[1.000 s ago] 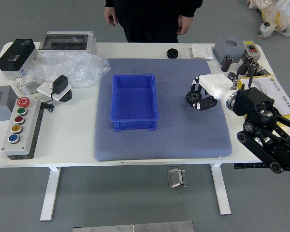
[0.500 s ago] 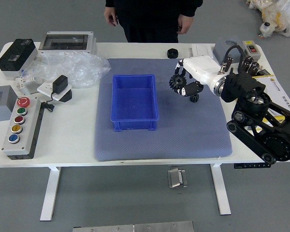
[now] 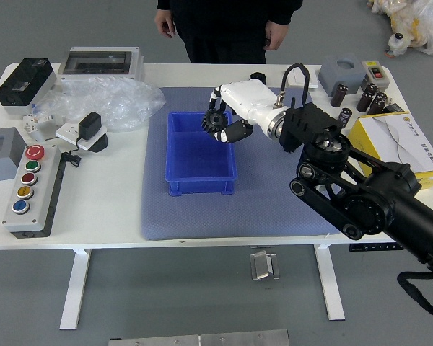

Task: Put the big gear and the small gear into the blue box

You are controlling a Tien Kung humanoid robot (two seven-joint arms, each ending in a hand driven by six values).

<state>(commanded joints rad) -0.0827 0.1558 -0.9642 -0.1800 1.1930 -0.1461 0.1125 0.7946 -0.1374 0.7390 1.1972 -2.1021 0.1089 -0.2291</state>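
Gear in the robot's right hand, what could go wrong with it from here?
The gear is held up at the fingertips, so it might slip and tumble before a controlled release. It appears near the far right corner of the blue box, so it could catch the rim. The right hand might also bump that wall while lowering.

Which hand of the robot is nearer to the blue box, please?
Right. The right hand holds a dark gear above the far part of the blue box; the left hand is not in view.
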